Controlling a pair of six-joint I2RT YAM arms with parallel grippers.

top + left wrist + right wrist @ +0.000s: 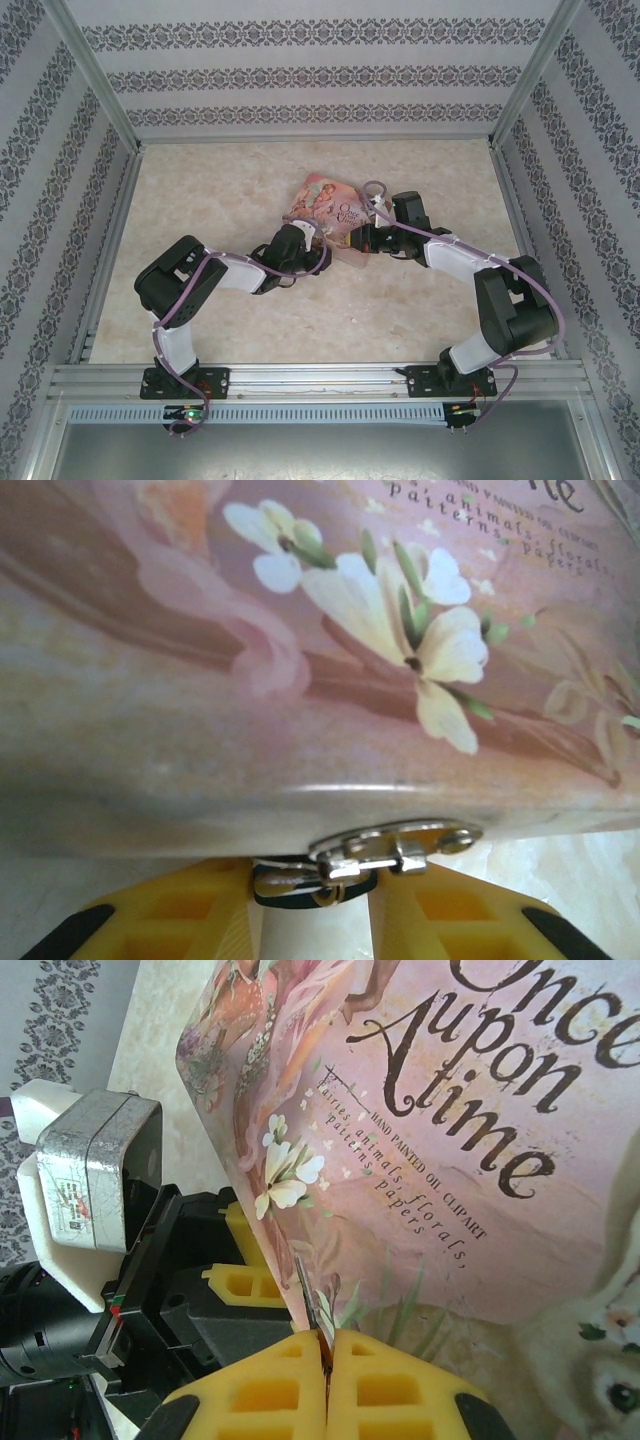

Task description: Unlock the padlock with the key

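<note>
Bracketing the padlock closely with the left gripper, jaws half closed; impossible telling whether actually gripping. Hanging at the hasp on the pink tin's near edge, mid-table. Pinching the thin key in the fully closed right gripper, just right of there.

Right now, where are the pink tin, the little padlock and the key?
pink tin (480, 1180): right wrist view, on its printed lid.
padlock (300, 884): left wrist view, on its shiny metal.
key (310, 1305): right wrist view, on its thin upright blade.
</note>
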